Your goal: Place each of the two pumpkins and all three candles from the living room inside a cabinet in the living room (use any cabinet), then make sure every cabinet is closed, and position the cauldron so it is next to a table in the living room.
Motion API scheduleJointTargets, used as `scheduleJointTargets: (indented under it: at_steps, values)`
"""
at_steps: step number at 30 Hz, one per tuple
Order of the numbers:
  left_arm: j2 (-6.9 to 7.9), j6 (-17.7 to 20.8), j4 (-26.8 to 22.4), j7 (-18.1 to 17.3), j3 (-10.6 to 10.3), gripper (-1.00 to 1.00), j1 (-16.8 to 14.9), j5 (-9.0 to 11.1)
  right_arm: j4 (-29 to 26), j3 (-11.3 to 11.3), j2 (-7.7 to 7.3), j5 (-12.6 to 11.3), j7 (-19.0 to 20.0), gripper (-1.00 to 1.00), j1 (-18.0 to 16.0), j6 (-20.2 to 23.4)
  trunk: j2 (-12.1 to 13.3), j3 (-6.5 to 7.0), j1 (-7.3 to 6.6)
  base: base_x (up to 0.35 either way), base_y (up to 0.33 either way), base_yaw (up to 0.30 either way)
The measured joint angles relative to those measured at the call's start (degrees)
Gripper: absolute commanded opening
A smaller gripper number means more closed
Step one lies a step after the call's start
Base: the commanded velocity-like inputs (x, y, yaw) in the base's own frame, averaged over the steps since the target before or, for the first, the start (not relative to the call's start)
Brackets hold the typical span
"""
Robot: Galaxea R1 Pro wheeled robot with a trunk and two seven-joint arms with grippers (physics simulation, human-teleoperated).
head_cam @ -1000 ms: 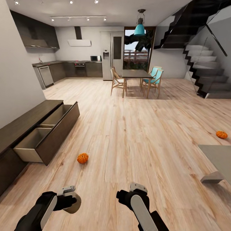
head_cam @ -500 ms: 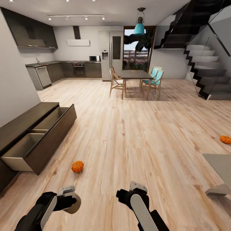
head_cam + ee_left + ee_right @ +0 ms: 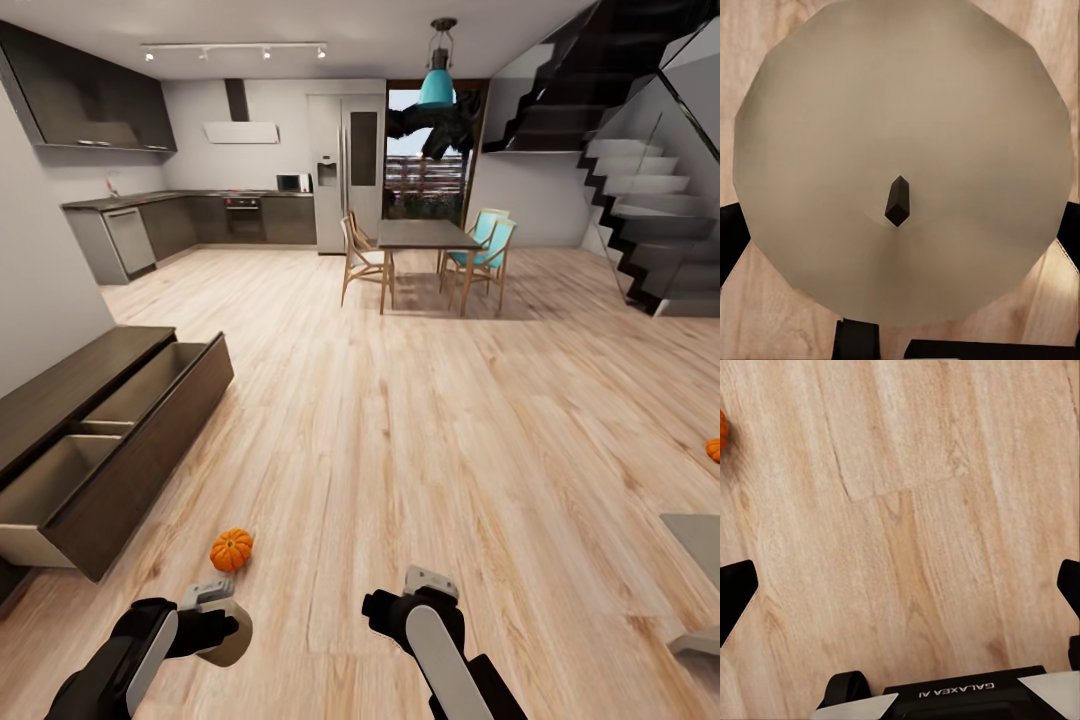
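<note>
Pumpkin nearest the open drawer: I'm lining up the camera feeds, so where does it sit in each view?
Head view: the pumpkin lies on the floor at lower left, between the open cabinet drawer and the left claw.
Left wrist view: the candle held in that claw fronts the lens.
Right wrist view: an orange sliver at the picture's edge, probably the pumpkin.
Shared landmark: the wood floor.

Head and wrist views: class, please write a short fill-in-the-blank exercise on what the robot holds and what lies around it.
1. The left gripper is shut on a ____.
2. The cabinet has its drawers standing ____.
3. The nearer pumpkin lies on the wooden ____.
4. The right gripper holds ____.

Missing words: candle; open; floor; nothing
</note>
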Motion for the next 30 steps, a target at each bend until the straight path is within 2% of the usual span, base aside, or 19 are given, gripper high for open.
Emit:
scheduleJointTargets:
  at_steps: [13,22,30]
  values:
    - [0.0,0.0,0.01,0.0,-0.07,-1.0,0.0,-0.04,-0.01,0.08,0.0,-0.08,0.02,1.0,0.0,-0.36,0.0,0.0,0.0,0.327,-0.02,0.0]
    - [0.0,-0.11,0.3,0.07,-0.07,-1.0,0.0,-0.03,0.07,-0.02,0.0,-0.08,0.09,1.0,0.0,-0.37,0.0,0.0,0.0,0.324,-0.122,0.0]
    - [0.0,-1.69,0.43,0.02,-0.07,-1.0,0.0,0.14,0.39,-0.12,0.0,-0.09,0.09,1.0,0.0,-0.53,0.0,0.0,0.0,0.319,-0.097,0.0]
